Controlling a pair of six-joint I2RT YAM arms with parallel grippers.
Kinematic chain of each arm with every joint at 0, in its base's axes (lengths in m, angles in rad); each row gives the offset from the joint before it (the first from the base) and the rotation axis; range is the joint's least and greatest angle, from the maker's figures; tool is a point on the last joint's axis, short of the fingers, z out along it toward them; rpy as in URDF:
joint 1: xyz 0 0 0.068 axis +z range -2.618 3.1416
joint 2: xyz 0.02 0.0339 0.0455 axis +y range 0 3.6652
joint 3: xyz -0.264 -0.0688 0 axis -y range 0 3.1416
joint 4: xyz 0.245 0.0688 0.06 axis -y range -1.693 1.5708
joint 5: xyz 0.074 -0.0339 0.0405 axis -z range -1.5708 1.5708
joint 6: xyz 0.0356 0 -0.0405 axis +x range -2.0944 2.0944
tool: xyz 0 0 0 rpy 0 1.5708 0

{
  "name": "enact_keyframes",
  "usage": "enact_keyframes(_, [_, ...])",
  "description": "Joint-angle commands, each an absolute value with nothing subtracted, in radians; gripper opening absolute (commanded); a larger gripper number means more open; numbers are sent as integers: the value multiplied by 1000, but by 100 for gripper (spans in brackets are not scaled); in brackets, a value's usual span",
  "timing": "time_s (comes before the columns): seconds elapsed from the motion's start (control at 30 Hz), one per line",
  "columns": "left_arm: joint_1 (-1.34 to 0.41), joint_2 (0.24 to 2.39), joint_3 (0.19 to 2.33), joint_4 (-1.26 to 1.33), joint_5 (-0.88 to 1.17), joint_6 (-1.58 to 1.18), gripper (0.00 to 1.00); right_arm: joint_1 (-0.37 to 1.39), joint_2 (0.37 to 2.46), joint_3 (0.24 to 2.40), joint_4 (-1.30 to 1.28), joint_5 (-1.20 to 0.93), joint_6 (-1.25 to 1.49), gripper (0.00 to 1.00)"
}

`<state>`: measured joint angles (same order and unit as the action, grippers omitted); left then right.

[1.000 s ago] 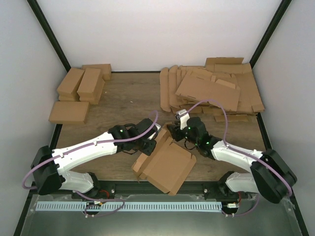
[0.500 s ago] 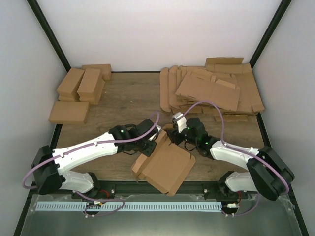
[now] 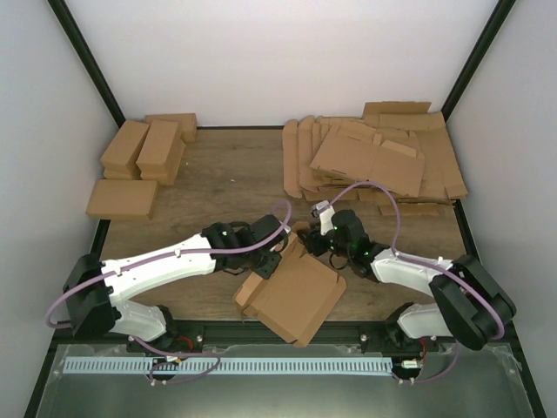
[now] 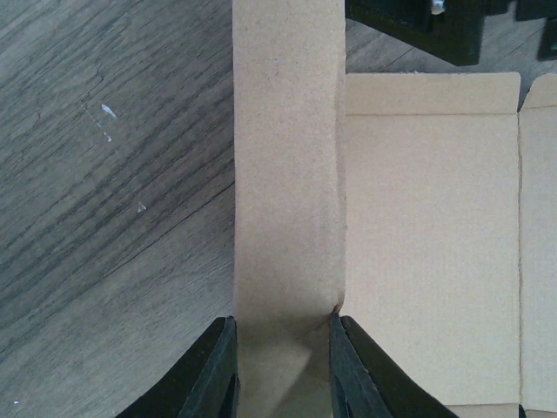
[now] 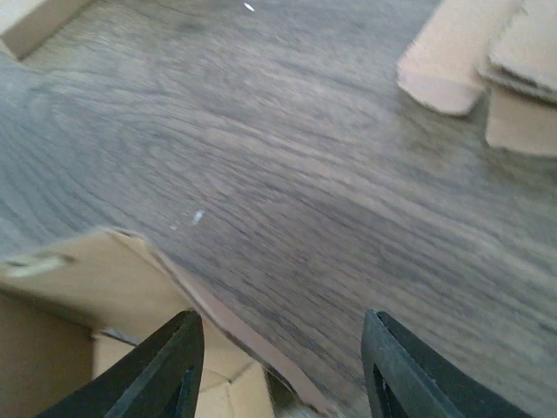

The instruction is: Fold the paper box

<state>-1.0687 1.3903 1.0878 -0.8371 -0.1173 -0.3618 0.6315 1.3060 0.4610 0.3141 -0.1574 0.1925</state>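
Paper box (image 3: 294,298) lies askew at near-centre of the surface (image 3: 226,174), btwn the 2 arms, partly folded. L fingers (image 3: 278,259) are clamped on its raised side strip (image 4: 287,174), w/ the box floor just right of it in the wrist view. R fingers (image 3: 308,244) are apart, nothing btwn them, hovering just over the box's far corner flap (image 5: 96,261). Flat cardboard sheets (image 3: 374,161) sit far right, narrow boxes (image 3: 144,150) far left.

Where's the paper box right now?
Top view: the paper box lies at the near edge of the table, between the arms; the left gripper pinches its left flap, the right gripper hangs by its far corner.
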Motion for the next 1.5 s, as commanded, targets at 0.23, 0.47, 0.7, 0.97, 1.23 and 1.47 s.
enact_keyframes(0.23, [-1109, 1444, 1118, -865, -166, -363, 29, 629, 1405, 455, 279, -42, 297, 41])
enact_keyframes(0.47, [-1111, 1445, 1118, -865, -178, -369, 28, 641, 1471, 494, 217, 48, 352, 42])
enact_keyframes(0.7, [-1111, 1450, 1114, -860, -178, -367, 29, 702, 1506, 502, 231, 50, 330, 43])
enact_keyframes(0.97, [-1111, 1454, 1113, -850, -164, -360, 29, 709, 1382, 393, 377, -52, 286, 50])
enact_keyframes(1.23, [-1111, 1451, 1113, -856, -166, -356, 28, 707, 1392, 469, 369, -49, 164, 50])
enact_keyframes(1.47, [-1112, 1454, 1112, -856, -175, -364, 28, 707, 1405, 488, 377, -107, 149, 25])
